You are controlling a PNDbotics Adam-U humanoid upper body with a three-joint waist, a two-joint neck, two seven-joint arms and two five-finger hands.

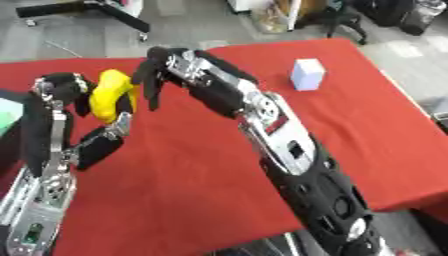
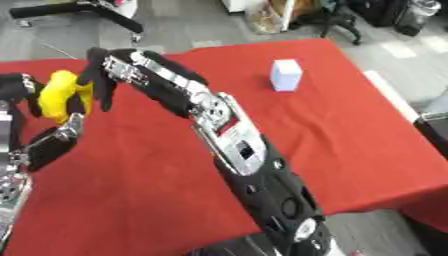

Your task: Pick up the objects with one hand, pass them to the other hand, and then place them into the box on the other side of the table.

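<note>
Fingers (image 1: pixel 58 87) of the left hand (image 1: pixel 66 100) are curled round a yellow object (image 1: pixel 111 95), holding it up off the worktop (image 1: pixel 201 190) at the left of the scene, with the thumb side low and a black fingertip near its lower end. Its shape is rounded and a little bent, something like a toy banana or a moulded plastic piece; exactly what it is cannot be made out. Just to its right, the right hand (image 1: pixel 162 70) has its fingers hanging straight and relaxed, pointing down, right beside the yellow object and perhaps touching its upper edge; contact cannot be confirmed. Nothing is held in that hand.

By the look of it, the yellow object is light and stiff with a smooth, possibly slippery skin, so it should not crush, but it could twist or slide out of a shallow hold. The upper half stands free of the left fingers, and that seems the best place for the right hand to close round it, across the narrow width and not along the curve.

Farther right on the red worktop, well apart from both hands, stands a small white box (image 1: pixel 307 74), upright. At the far left edge a pale green patch (image 1: pixel 7 117) shows, too cut off to identify.
</note>
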